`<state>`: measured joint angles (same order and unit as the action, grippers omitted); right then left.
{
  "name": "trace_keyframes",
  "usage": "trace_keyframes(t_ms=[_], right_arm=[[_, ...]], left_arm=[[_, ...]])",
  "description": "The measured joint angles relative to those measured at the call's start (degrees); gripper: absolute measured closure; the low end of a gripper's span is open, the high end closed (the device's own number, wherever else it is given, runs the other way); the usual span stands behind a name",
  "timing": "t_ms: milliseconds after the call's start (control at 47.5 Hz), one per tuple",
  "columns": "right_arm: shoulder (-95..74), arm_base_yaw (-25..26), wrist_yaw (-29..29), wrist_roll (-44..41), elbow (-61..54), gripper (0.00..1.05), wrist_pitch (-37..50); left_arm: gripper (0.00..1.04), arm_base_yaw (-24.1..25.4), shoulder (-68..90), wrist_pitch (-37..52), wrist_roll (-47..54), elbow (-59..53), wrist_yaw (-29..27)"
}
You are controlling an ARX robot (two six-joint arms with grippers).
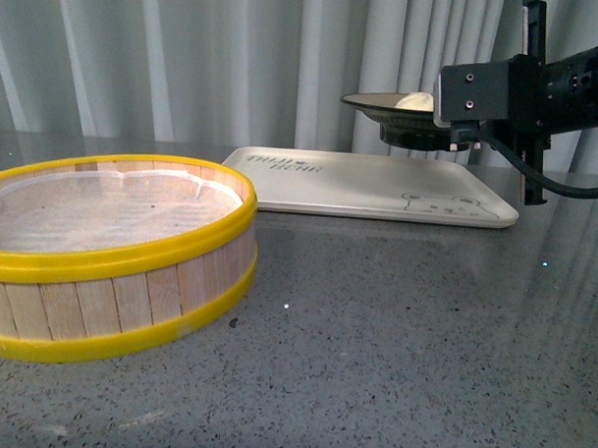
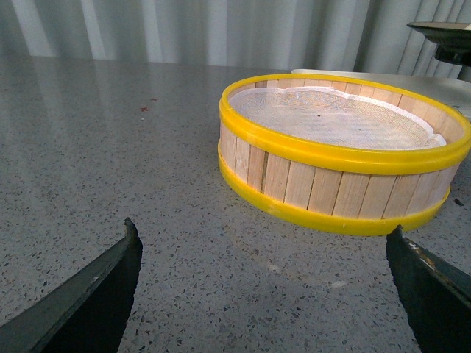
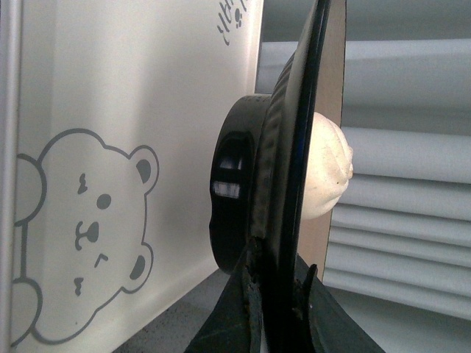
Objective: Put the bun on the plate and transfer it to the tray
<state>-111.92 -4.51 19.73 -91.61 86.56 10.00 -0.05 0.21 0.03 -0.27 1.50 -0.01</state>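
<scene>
**Plate and bun in the air over the tray**

Here we are: the right end effector is pinching the glossy black rim of the plate, one finger under the rim and the other on top. The plate hangs level, lifted clear above the far right part of the tray. The bun sits inside the plate, its pale top just peeking over the rim. From the right wrist view, the plate's black foot faces the tray's printed bear, with a gap between them.

Edges now. The tray's low raised rim runs unbroken all round, and its whole flat surface lies bare. In front of the tray the grey tabletop is wide open, right across to the near edge of the front view. To the tray's left and in front of it stands the yellow-rimmed steamer basket, paper-lined; its rim crosses the tray's near left corner in the front view, and I cannot tell whether they touch.

The left end effector is spread wide, over bare tabletop, further from the tray than the basket.

The count: one bun, one plate, one tray, one basket, two end effectors.
</scene>
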Motion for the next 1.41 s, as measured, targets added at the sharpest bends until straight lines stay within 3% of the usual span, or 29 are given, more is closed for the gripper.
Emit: trace_keyframes(t_ms=[463, 1115, 1409], right_arm=[[-9.2, -1.9, -0.4, -1.7, 8.6, 1.02, -3.1], [-11.1, -4.2, -1.7, 0.3, 7.9, 1.01, -3.1], [-5.2, -4.2, -0.7, 4.5, 0.2, 0.45, -2.0]], left_arm=[[0.07, 0.0, 0.0, 0.0, 0.0, 0.0, 0.0], [0.07, 0.0, 0.0, 0.0, 0.0, 0.0, 0.0], [0.07, 0.0, 0.0, 0.0, 0.0, 0.0, 0.0]])
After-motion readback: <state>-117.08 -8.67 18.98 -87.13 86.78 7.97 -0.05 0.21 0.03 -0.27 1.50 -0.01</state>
